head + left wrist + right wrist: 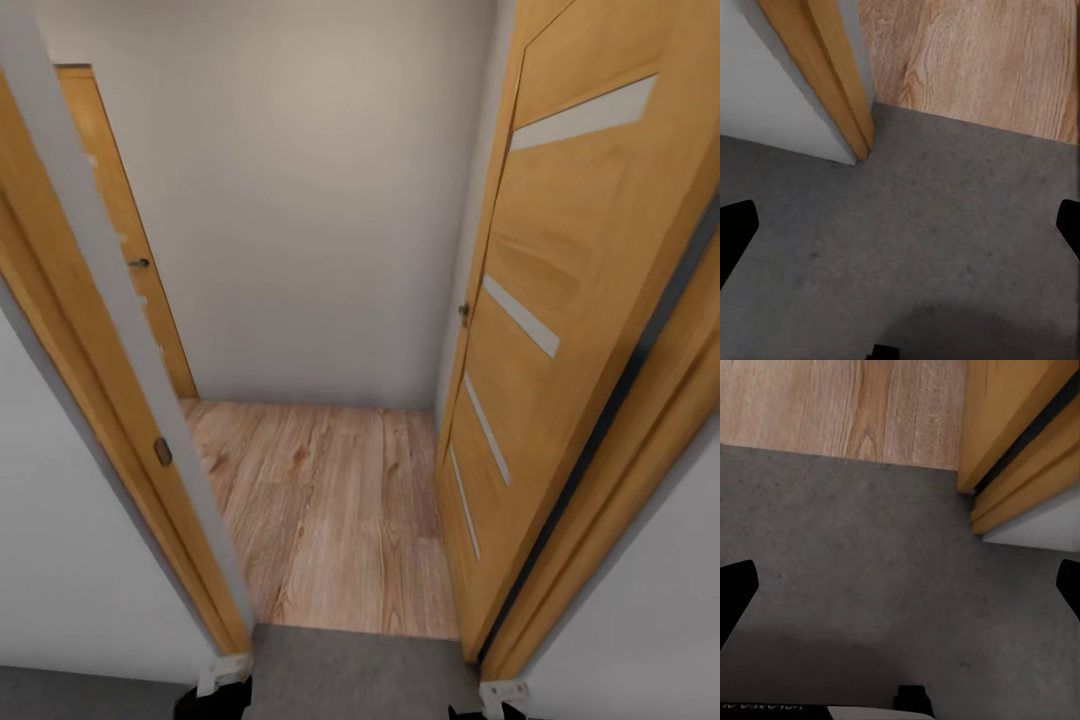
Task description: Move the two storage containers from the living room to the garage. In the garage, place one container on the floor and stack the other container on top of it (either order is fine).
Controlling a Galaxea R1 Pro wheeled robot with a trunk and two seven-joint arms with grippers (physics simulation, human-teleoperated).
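Observation:
The two storage containers are out of view. I stand on the dark grey concrete floor (360, 670) at a doorway, and a light wood-plank floor (330, 500) begins just past the threshold. My left gripper (900, 232) hangs open above the concrete, its black fingertips (735, 232) far apart with nothing between them. My right gripper (900, 592) is open too, empty over the same concrete floor (870, 570) near the threshold.
An open wooden door (560, 330) with pale glass strips stands along the right side. The wooden door frame (110, 400) and a white wall edge close in on the left. Beyond is a small hall with a white wall (300, 200) and another wooden door (130, 250).

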